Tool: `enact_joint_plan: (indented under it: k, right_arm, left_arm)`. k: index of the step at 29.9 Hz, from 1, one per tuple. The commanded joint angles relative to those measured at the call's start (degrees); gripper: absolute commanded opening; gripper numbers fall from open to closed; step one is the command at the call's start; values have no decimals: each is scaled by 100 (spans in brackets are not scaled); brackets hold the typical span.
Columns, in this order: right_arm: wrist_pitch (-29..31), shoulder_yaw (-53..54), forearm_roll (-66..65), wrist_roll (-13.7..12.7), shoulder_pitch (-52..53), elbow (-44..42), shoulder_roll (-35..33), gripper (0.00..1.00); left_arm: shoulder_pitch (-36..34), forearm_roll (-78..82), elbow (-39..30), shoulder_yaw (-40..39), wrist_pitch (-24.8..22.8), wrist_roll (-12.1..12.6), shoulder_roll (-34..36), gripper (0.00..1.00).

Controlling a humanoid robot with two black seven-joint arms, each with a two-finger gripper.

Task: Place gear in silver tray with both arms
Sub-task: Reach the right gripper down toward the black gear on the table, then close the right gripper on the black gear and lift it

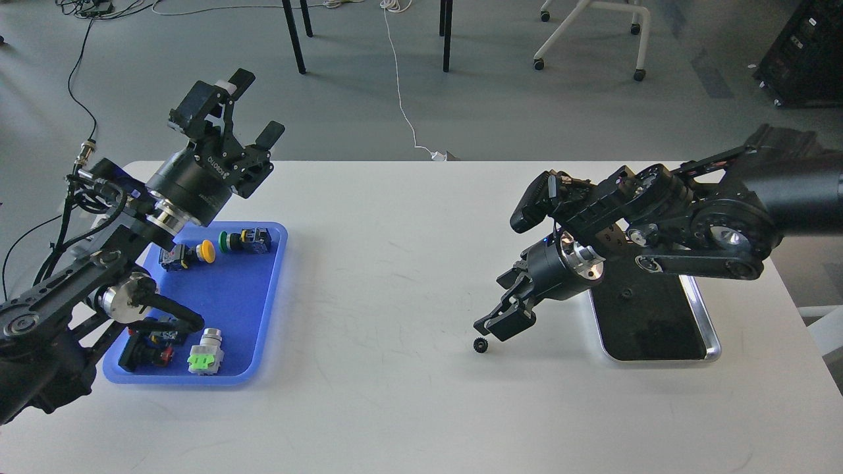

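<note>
A small black gear [480,344] lies on the white table, left of the silver tray [710,329]. The tray has a dark mirror-like bottom, and a small dark round piece [625,293] lies in it. My right gripper [497,326] points down and to the left. Its tip is just above and right of the gear, apart from it. Its dark fingers overlap, so I cannot tell their gap. My left gripper [257,108] is raised above the table's far left edge, open and empty.
A blue plastic tray [263,309] at the left holds several push-button switches, yellow [206,251], green [227,241] and others. My left arm lies over its left side. My right arm crosses over the silver tray's far end. Chair legs and cables are on the floor beyond.
</note>
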Motion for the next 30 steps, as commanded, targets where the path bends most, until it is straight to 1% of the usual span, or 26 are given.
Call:
enact_joint_plan:
  k: [1,6,9,16,19,21,24,30]
  right_arm:
    - [-233,-275,-112,0,-8,6,237,96]
    - [-585,-469,-227,0,-60,-29,562,95]
    - [-734,-504,-219,0,-104,-196,791,92]
    - [-796,-777,-210,0,-165,-416,1090,82]
    - [-796,-794,-210,0,-262,-442,1143,82]
    - [-796,-838,-210,0,-297,-468,1170,78]
    - [-840,-909,-210,0,-385,-556,1222,77]
    - [-884,-917,-210,0,-456,-688,1310,68]
  left_arm:
    - [22,10,-67,-5,7,0,-25,97]
    - [22,10,-102,-5,16,0,-34,97]
    - [22,10,-102,-13,7,0,-8,97]
    - [22,10,-111,-22,-11,0,-8,98]
    - [22,10,-111,-14,-11,0,-8,97]
    - [22,10,-111,-22,-11,0,-8,98]
    - [22,10,-111,-22,-11,0,-8,98]
    - [22,10,-111,-22,-11,0,-8,98]
